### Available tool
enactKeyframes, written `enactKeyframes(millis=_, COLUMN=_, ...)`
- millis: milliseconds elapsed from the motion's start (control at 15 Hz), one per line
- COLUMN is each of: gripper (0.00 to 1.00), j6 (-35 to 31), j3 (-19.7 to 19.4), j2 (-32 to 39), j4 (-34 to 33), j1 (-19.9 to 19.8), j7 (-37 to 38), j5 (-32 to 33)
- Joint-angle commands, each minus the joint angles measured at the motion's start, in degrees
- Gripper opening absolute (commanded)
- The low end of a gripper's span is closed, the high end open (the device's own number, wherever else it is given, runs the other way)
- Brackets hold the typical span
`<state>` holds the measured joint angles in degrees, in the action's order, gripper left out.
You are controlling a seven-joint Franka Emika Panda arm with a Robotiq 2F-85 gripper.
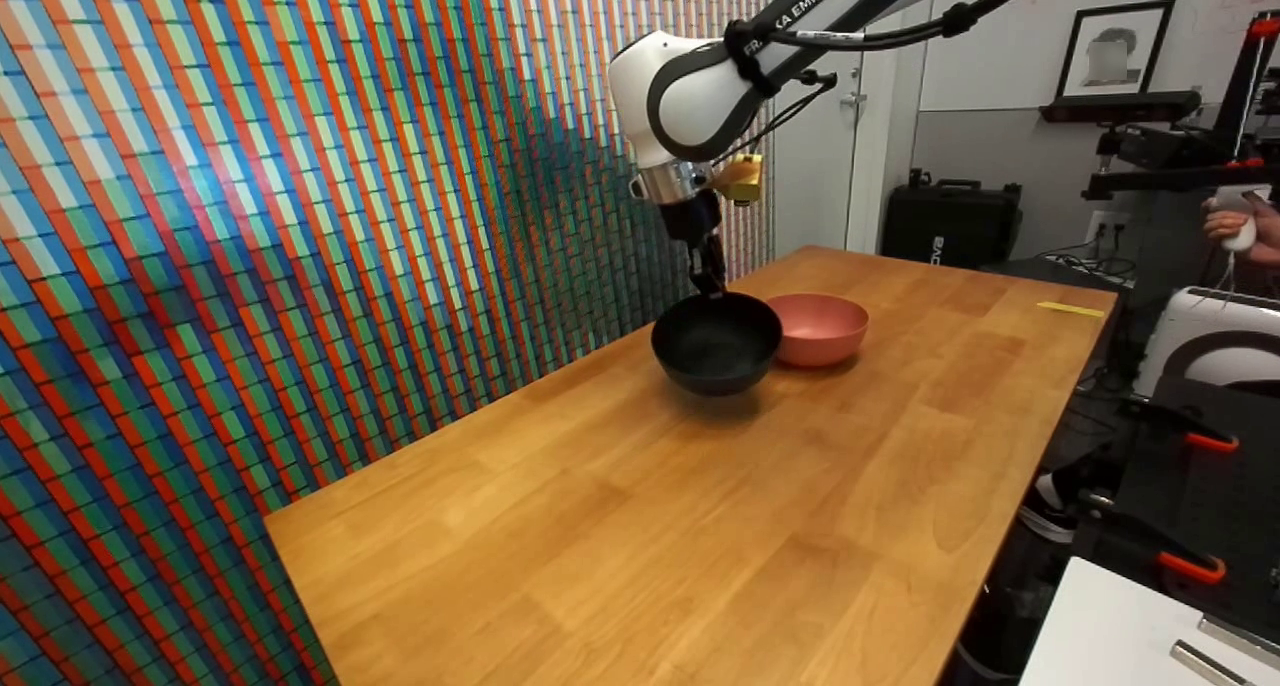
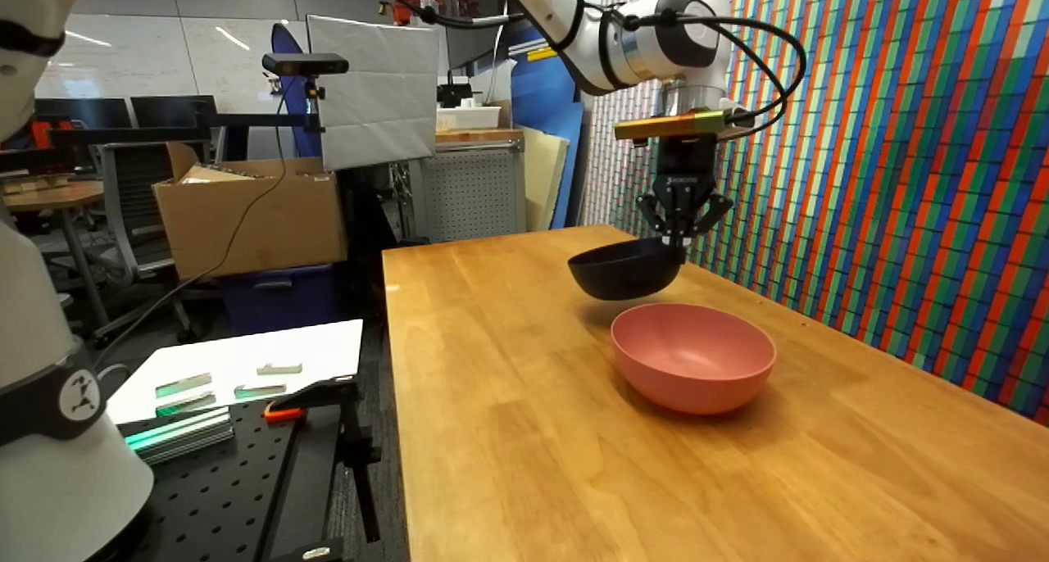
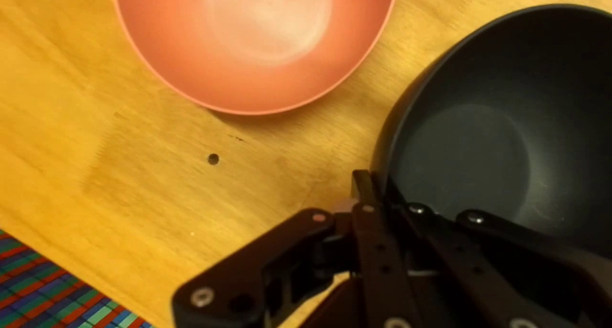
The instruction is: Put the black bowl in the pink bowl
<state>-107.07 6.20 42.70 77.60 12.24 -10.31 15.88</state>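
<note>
Pinching the rim of the black bowl (image 2: 623,277), the dark fingers (image 3: 362,187) of the gripper (image 2: 676,249) were drawn almost together, with only that thin wall between them. The bowl hung just above the table (image 1: 560,556), toward the long edge beside the mosaic wall (image 1: 300,216); its body was deep and rounded, and inside a flat round base showed, with a grey sheen on the curve. In an exterior view its rim tipped a little, lower on the side away from the fingers. Just beside it, upright on the tabletop, stood the pink bowl (image 2: 693,386), smooth-walled and thin-lipped, a pale gloss on its flat bottom (the wrist view caught only part of it). It was the nearer of the two to the table's wall-side corner (image 1: 806,253), the far one in an exterior view. Planks of grained, honey-coloured wood made up the top; a yellow strip (image 1: 1070,309) lay close to the other corner of that short edge. Small glossy pieces in red, green, blue and white covered the wall. Past the opposite long edge stood an open cardboard box (image 2: 250,230), its contents hard to make out.
</note>
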Motion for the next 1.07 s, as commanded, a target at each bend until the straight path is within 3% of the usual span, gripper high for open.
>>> enactKeyframes(millis=0, gripper=0.01, j6=2.19, j3=-0.59, j2=-4.27, j4=-0.59, j1=-1.5, j7=-1.04, j5=-1.08)
enactKeyframes(millis=533, gripper=0.01, j6=1.64, j3=-4.06, j2=-12.79, j4=7.16, j1=-6.83, j7=0.88, j5=-1.44)
enactKeyframes(millis=1000, gripper=0.01, j6=1.18, j3=-4.51, j2=-13.41, j4=13.88, j1=-11.81, j7=-0.12, j5=-5.88)
